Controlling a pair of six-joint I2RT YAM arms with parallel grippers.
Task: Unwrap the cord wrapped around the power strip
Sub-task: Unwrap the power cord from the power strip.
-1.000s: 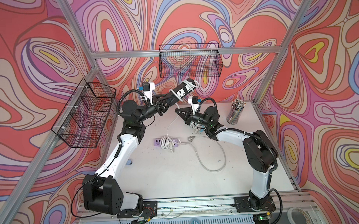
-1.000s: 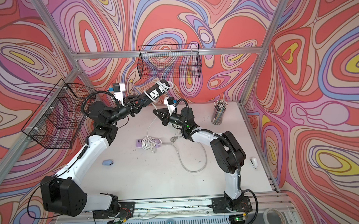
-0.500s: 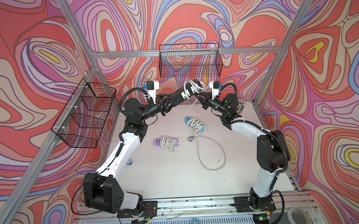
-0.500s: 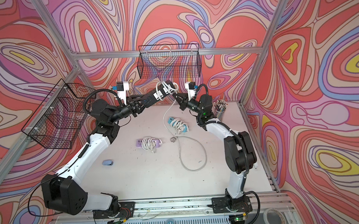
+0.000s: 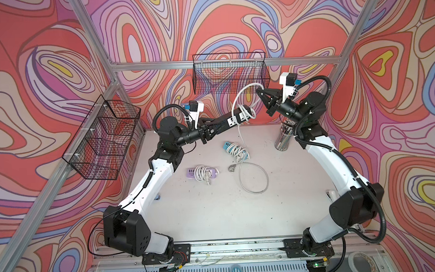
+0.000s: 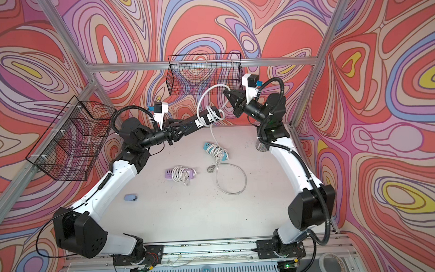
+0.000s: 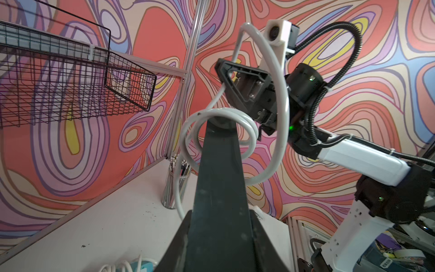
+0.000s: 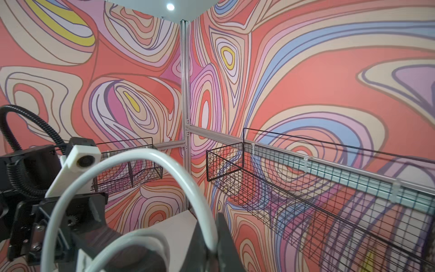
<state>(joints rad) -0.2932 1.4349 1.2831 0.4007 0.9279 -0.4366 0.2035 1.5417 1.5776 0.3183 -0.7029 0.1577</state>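
Left tool clamps the power strip by one end, aloft over the tabletop. We judge the strip rigid and light. Beyond, right tool pinches the cord: springy, smooth. We would grip near the coils.

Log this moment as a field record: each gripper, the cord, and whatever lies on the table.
left gripper: jaws shut on the black power strip, held above the table
right gripper: jaws shut on the white cord, raised beside the strip's far end
cord: a few coils circle the strip's far end; the rest hangs to the table, ending in a loose loop and plug
on table: blue power strip and purple power strip, both cord-wrapped; pen cup
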